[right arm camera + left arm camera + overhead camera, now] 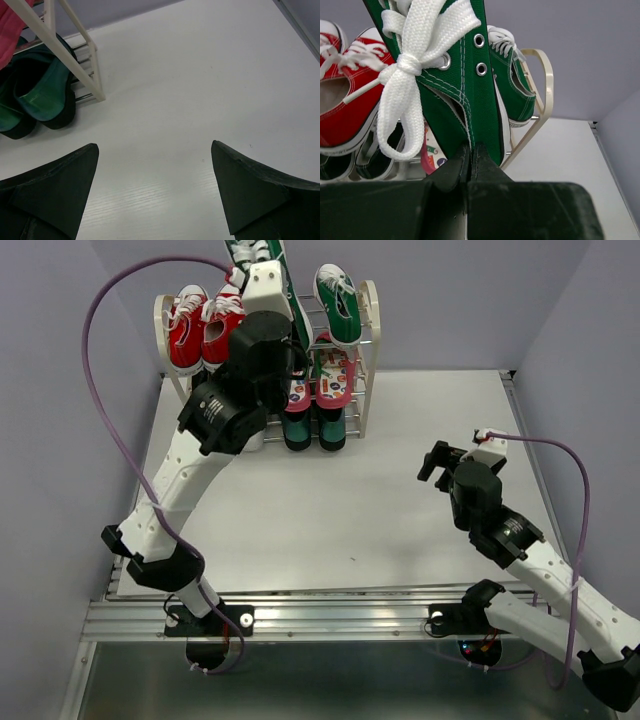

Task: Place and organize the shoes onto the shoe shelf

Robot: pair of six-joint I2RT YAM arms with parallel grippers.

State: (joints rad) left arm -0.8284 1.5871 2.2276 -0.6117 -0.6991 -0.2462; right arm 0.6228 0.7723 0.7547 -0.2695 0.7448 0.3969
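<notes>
Left gripper (470, 156) clamped on green sneaker (475, 95) side wall; long axis runs away from jaws, over shoe shelf (543, 85) at far edge, mate (520, 95) just right

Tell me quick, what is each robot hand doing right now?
Left gripper: closed, holding a green canvas sneaker.
Right gripper: open, holding nothing.
</notes>
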